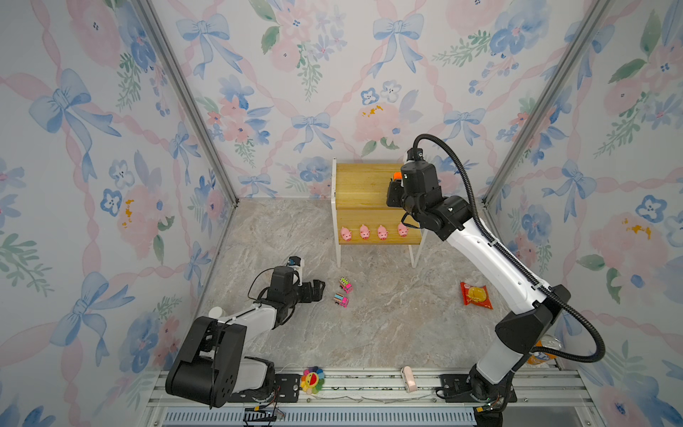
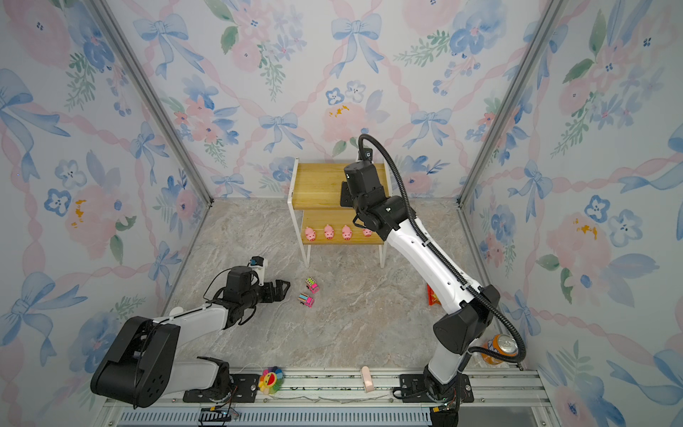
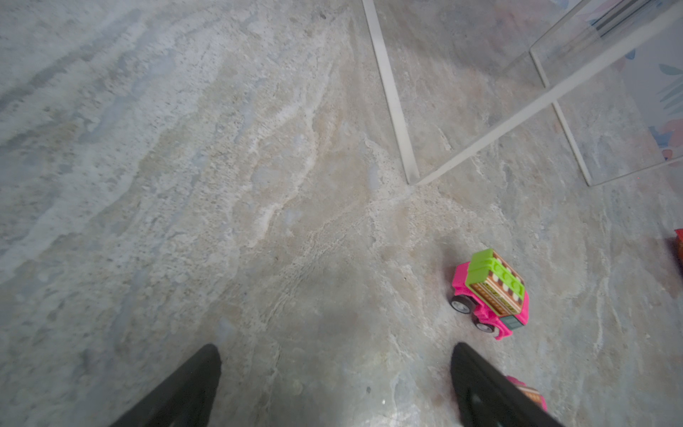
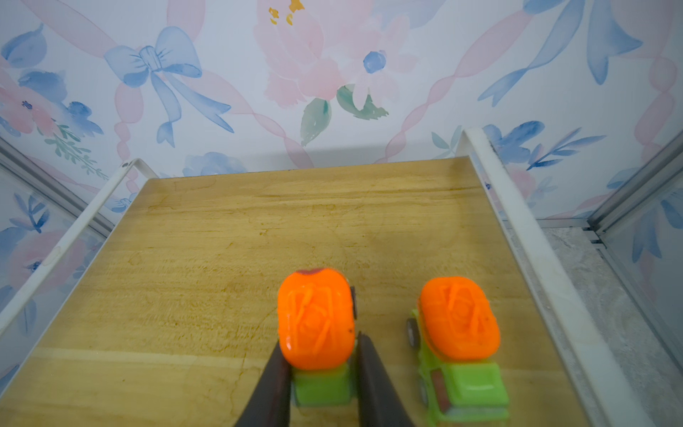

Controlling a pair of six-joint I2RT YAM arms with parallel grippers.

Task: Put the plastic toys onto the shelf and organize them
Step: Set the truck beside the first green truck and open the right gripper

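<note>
The shelf (image 1: 362, 185) (image 2: 318, 185) stands against the back wall. Several pink pigs (image 1: 364, 232) (image 2: 329, 232) line its lower board. In the right wrist view my right gripper (image 4: 320, 340) is shut on a green truck with an orange top (image 4: 316, 318) over the upper board (image 4: 258, 229). A second green truck (image 4: 458, 325) stands beside it on that board. Two pink trucks (image 1: 345, 285) (image 1: 340, 300) sit on the floor in front of the shelf. My left gripper (image 1: 319, 286) (image 3: 336, 351) is open just left of them, with only bare floor between its fingers.
A red snack packet (image 1: 475, 294) lies on the floor at the right. A rainbow flower toy (image 1: 312, 380) and a small pinkish piece (image 1: 407, 379) rest on the front rail. An orange soda can (image 2: 500, 349) stands behind the right arm's base. White shelf legs (image 3: 391, 92) rise near the pink trucks.
</note>
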